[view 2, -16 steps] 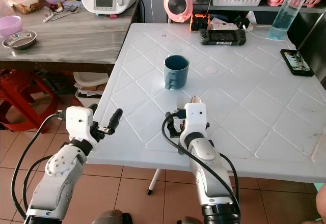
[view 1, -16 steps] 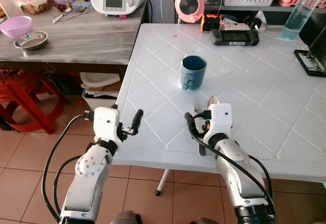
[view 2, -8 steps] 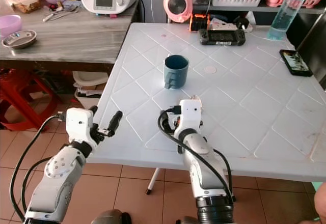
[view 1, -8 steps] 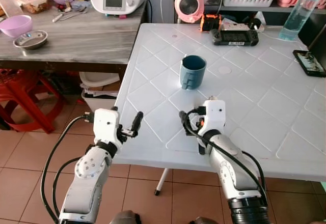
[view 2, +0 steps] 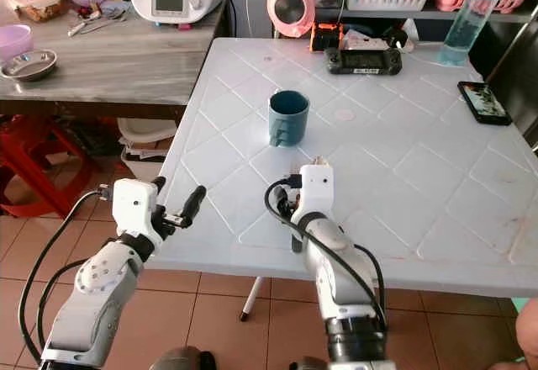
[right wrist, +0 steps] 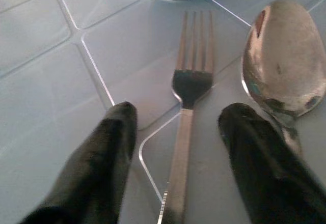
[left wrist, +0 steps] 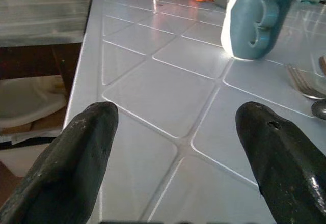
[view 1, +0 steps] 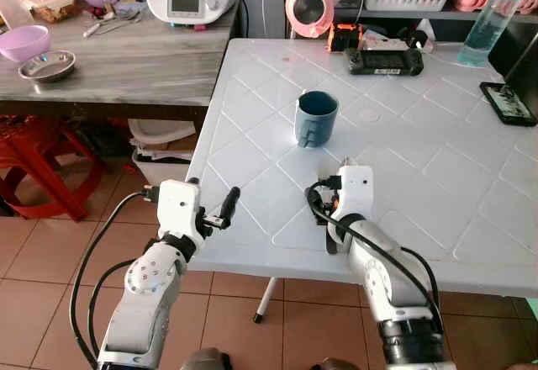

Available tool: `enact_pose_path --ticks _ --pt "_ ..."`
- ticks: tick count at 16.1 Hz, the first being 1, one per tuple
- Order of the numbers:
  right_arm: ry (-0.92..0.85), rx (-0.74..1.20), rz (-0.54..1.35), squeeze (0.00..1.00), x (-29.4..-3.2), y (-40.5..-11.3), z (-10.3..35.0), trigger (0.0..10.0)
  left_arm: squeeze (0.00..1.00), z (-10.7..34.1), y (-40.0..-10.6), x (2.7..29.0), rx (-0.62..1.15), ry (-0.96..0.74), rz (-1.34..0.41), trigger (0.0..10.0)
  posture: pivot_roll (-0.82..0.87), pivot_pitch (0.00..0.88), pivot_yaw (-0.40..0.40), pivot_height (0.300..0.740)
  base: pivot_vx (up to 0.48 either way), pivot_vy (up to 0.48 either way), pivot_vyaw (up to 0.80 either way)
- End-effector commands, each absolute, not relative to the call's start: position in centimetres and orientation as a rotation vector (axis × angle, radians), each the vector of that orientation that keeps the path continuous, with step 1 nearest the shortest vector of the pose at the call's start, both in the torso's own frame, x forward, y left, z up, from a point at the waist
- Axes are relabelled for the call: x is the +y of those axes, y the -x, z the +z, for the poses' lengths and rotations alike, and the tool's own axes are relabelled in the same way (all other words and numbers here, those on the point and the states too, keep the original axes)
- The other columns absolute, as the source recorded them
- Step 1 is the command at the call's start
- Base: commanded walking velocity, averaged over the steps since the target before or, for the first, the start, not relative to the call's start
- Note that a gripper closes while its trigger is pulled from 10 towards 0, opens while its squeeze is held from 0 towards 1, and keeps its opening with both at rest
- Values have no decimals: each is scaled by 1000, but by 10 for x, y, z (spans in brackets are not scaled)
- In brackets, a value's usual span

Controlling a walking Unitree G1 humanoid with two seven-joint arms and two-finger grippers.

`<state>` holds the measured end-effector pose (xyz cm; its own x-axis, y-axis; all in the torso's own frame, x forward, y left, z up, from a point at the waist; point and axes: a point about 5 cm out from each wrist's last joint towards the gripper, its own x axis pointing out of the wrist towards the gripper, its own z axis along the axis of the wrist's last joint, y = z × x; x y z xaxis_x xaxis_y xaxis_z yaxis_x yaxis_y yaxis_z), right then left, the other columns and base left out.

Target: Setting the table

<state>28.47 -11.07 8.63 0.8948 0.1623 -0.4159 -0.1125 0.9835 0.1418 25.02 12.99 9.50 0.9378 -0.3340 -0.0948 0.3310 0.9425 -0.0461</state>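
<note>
Silver arms, white wrist housings, looping black cables, and long black jaws.

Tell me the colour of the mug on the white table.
The mug is dark teal-blue, clearest in the left wrist view.

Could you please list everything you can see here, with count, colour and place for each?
Table: one, white, before the robot.
Mug: one, teal, upright mid-table.
Fork: one, silver, flat between the right fingers.
Spoon: one, silver, beside the fork.
Game console: one, black, far table edge.
Water bottle: one, clear blue, far right corner.
Phone: one, black, right edge.
Counter: one, grey, to the left.
Bowls: two, purple, on the counter.
Metal dish: one, silver, on the counter.
Left gripper: open, at the table's near edge.
Right gripper: open, straddling the fork.
</note>
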Motion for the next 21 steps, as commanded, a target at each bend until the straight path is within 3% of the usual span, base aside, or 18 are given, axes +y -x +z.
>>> enact_pose_path --ticks 1,3,5,6,10,18,21 --pt "-115 528 144 0 -111 -281 72 1333 0 98 -250 130 96 24 -356 10000 14 22 17 740 0 0 0" --pt "-97 555 163 0 -111 -282 69 1451 0 98 -250 129 104 24 -365 10000 15 22 16 740 0 0 0" --pt "-75 605 177 0 -114 -281 62 941 0 96 -248 127 113 25 -375 10000 16 24 15 740 0 0 0" --pt "-75 618 181 0 -115 -280 60 1255 0 96 -248 128 116 25 -376 10000 17 24 13 740 0 0 0" --pt "-105 666 197 0 -119 -277 54 0 0 95 -247 127 127 22 -387 10000 18 24 13 740 0 0 0" --pt "-195 689 168 0 -120 -273 48 0 0 94 -247 126 129 10 -398 10000 16 17 13 740 0 0 0" --pt "-289 595 145 0 -116 -280 62 0 0 93 -249 127 124 12 -383 10000 17 0 8 740 0 0 0"
